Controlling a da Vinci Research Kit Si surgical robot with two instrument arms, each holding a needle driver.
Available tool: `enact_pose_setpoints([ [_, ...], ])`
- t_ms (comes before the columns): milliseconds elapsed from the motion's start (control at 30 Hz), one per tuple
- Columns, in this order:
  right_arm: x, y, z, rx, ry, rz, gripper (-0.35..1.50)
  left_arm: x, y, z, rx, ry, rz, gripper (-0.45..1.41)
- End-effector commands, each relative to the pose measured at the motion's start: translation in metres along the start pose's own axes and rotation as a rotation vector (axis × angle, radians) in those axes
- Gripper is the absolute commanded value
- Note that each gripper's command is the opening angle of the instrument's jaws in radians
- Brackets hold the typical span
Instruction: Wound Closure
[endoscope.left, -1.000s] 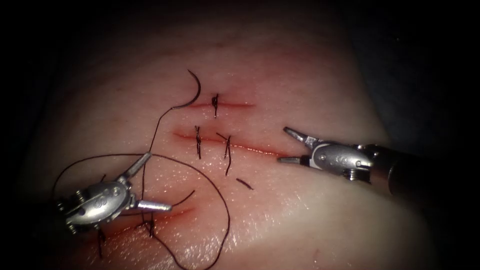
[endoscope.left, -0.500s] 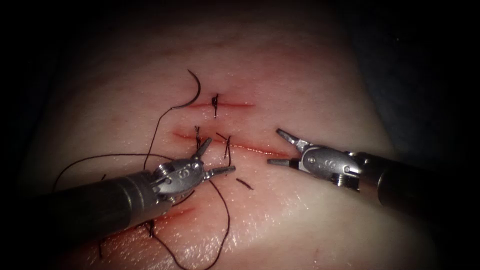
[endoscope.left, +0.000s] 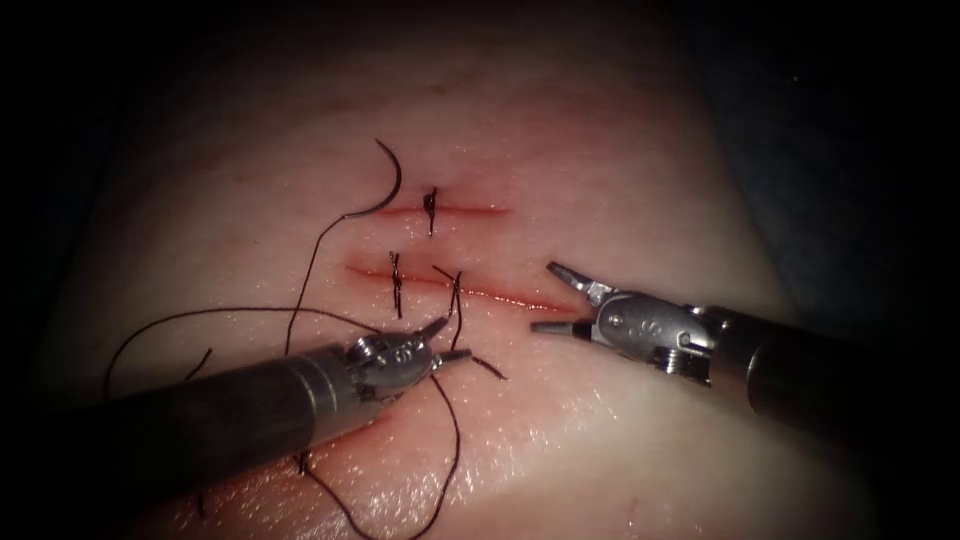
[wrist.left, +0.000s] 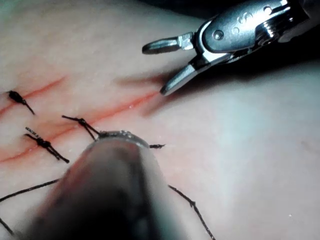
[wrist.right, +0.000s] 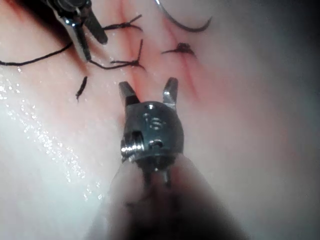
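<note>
Spread and empty, the left arm's steel needle driver (endoscope.left: 445, 341) is seen beside the middle cut; the right tool (endoscope.left: 550, 299) is likewise parted, empty. Nearer the left tool, the dark curved needle (endoscope.left: 392, 180) lies free on the pale tissue (endoscope.left: 620, 180), up-left, left of the upper cut.

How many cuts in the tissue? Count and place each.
3. Upper cut beside the free needle; middle cut, ending at the right tool; lower cut, partly hidden under the left tool. Both tools open, empty. Others may be hidden.
</note>
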Motion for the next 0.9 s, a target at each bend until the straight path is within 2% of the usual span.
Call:
enact_pose_setpoints([
  [33,0.0003,-0.0001,0.0011,0.002,0.001,-0.003,1.16,0.0001,0.0001,0.0009,0.001,-0.005,0.002,0.09],
  [100,0.0003,-0.0002,0.0012,0.003,-0.001,-0.004,1.16,-0.0001,0.0002,0.0013,0.002,-0.016,0.004,0.15],
  [267,0.0003,-0.0005,0.0015,0.004,-0.008,-0.006,1.16,-0.0001,0.0000,0.0017,0.006,-0.022,0.005,0.17],
  [367,0.0003,-0.0007,0.0017,0.006,-0.011,-0.007,1.18,-0.0003,-0.0003,0.0021,0.011,-0.030,0.009,0.27],
  [733,0.0004,-0.0010,0.0018,0.011,-0.010,-0.008,1.19,-0.0016,-0.0006,0.0042,-0.032,-0.074,0.024,0.27],
  [833,0.0004,-0.0010,0.0018,0.010,-0.011,-0.008,1.19,-0.0017,-0.0007,0.0046,-0.037,-0.079,0.016,0.07],
  [867,0.0004,-0.0010,0.0019,0.009,-0.011,-0.008,1.19,-0.0017,-0.0008,0.0046,-0.037,-0.079,0.017,-0.05],
  [900,0.0005,-0.0011,0.0019,0.011,-0.009,-0.008,1.19,-0.0017,-0.0009,0.0046,-0.038,-0.079,0.017,-0.25],
])
